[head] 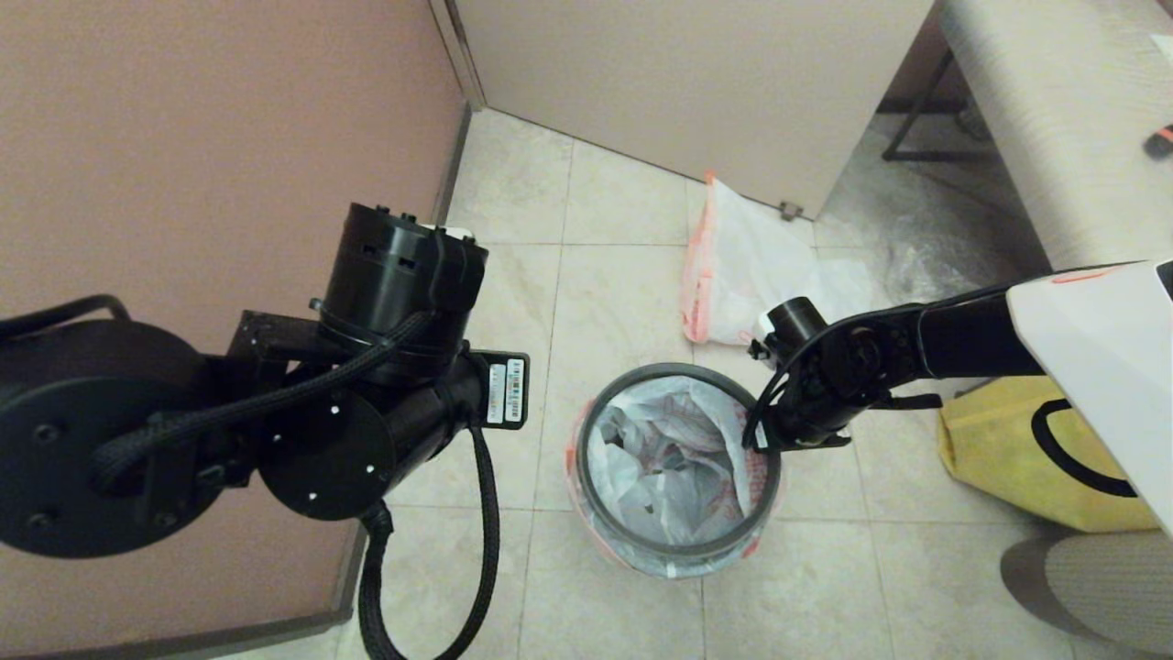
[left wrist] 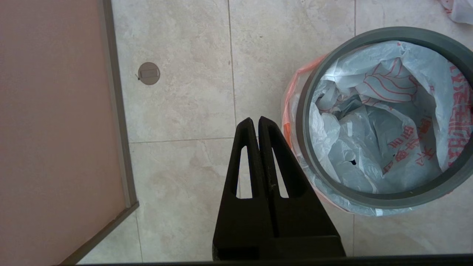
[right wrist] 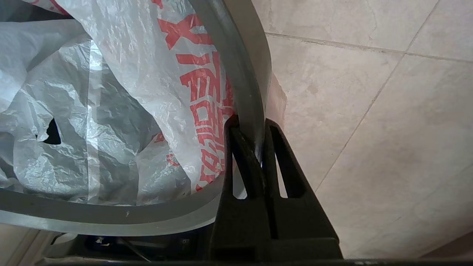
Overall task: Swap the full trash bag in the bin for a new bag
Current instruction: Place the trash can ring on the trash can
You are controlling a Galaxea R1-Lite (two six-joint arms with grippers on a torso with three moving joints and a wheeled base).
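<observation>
Right hand clamped on ring of bin.
Full bag inside bin, hem folded out under ring. Thin, soft, slippery film, likely to tear; best gathered at hem once stiff ring off. New bag on floor beyond bin. Left hand closed, empty, beside bin. Bin wall mostly hidden.

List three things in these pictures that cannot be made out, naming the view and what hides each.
1. The bin wall: head view, covered by the bag's overhang.
2. What fills the full trash bag: left wrist view, crumpled plastic hides it.
3. The right claw tips: head view, the wrist blocks them.
</observation>
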